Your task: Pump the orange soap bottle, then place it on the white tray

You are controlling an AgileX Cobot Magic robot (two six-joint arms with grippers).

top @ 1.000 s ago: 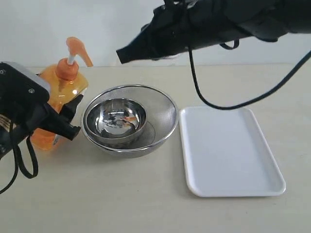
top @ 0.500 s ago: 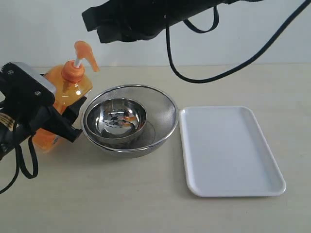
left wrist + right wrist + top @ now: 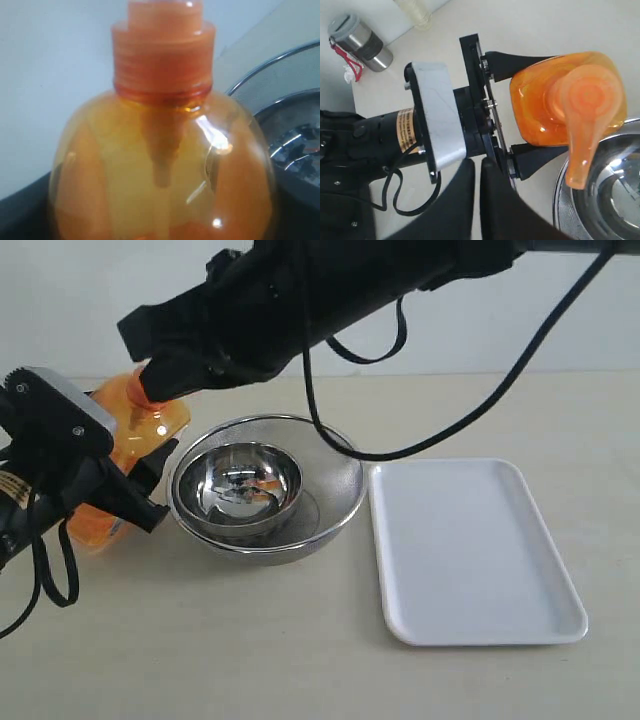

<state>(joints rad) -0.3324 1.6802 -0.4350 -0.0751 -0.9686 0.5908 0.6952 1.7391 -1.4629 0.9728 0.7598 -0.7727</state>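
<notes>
The left tool [image 3: 547, 105] is clamped on the orange soap bottle [image 3: 150, 430], one black finger on each side of its body. The right tool [image 3: 145, 355], its fingers drawn together on nothing, reaches across from the right and hangs over the top of the bottle. From the exterior view, where it hides the pump, I cannot tell whether it touches.

The pale worktop [image 3: 300, 660] carries everything but the bottle. The white tray [image 3: 470, 550] lies flat on the right, well apart from the bottle. Just left of the tray sits a round mesh bowl [image 3: 335, 465] with a smaller steel bowl [image 3: 215, 465] nested inside it. The bottle is held up off the worktop just beside the mesh bowl, on its left. The right wrist view shows the orange pump head [image 3: 587, 95], its spout pointing out over the bowl's rim.
</notes>
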